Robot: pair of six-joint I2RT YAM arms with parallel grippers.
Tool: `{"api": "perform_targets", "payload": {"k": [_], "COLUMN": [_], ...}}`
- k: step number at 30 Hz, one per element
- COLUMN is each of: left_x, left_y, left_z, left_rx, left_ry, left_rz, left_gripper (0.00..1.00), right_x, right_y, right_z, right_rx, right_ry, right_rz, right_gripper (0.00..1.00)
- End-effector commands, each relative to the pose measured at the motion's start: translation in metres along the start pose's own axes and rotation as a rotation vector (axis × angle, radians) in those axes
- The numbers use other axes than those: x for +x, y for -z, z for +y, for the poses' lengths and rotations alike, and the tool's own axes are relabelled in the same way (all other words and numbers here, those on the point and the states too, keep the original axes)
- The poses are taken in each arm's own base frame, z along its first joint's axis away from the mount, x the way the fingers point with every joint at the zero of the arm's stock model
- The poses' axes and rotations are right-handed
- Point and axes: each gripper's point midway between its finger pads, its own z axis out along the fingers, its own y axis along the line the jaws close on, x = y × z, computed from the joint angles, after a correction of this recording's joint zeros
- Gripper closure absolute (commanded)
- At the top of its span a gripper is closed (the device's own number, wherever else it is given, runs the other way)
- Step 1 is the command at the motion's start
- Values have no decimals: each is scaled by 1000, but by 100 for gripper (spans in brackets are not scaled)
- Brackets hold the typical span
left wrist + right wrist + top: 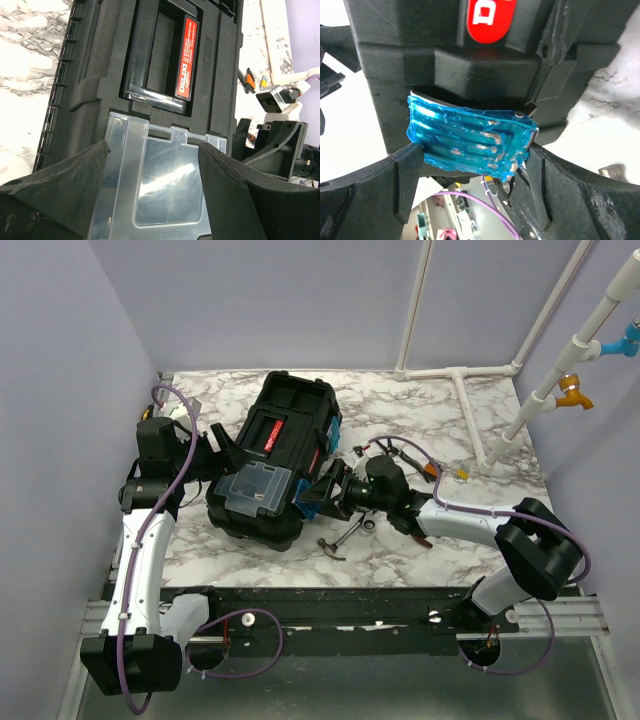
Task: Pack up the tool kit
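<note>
The black tool case [290, 425] lies shut on the marble table, with a clear plastic lid [255, 490] on its near end. My left gripper [222, 447] is open just left of the case. In the left wrist view the left gripper [152, 150] has its fingers spread above the clear lid [165, 185], below the red label [187, 55]. My right gripper [325, 490] is open at the case's right side. In the right wrist view the right gripper [475, 155] straddles the blue latch [470, 140], with a finger close to each side.
Loose metal tools [345, 535] lie on the table near the right arm. A hammer and a wrench [418, 537] lie under its forearm, and more small tools [405, 450] lie behind it. White pipes [465, 400] run along the back right. A second blue latch [335, 430] shows on the case.
</note>
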Motion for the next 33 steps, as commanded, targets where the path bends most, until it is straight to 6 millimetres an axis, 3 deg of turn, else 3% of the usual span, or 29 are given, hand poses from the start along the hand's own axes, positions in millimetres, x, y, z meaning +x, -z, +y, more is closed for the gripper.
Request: {"api": "perform_targets", "payload": {"k": [1,12,19,23,29,33], "left_x": [13,20,26,35,58,38], "left_y": [-9,-16,-21,-27,-31,-21], "left_z": [22,25,31,39,52,40], "left_rx": [-48,-30,-38,-52,-83,-53], "left_ry": [32,58,63,78,111,78], "left_rz": [55,93,123,167,234,144], "left_gripper": [24,24,24,24,24,24], "right_x": [-5,6,4,-1,-3,-2], "right_y": [4,-4,-7,-7,-10,-12], "right_z": [-26,-52,-47,-37,-33,-36], "right_rx": [100,112,92,75,70,70], "right_ry": [-2,-30,-20,2,22,21], "right_rz": [-62,-39,-41,-50,-48,-45], "right_gripper": [14,34,51,52,61,62]}}
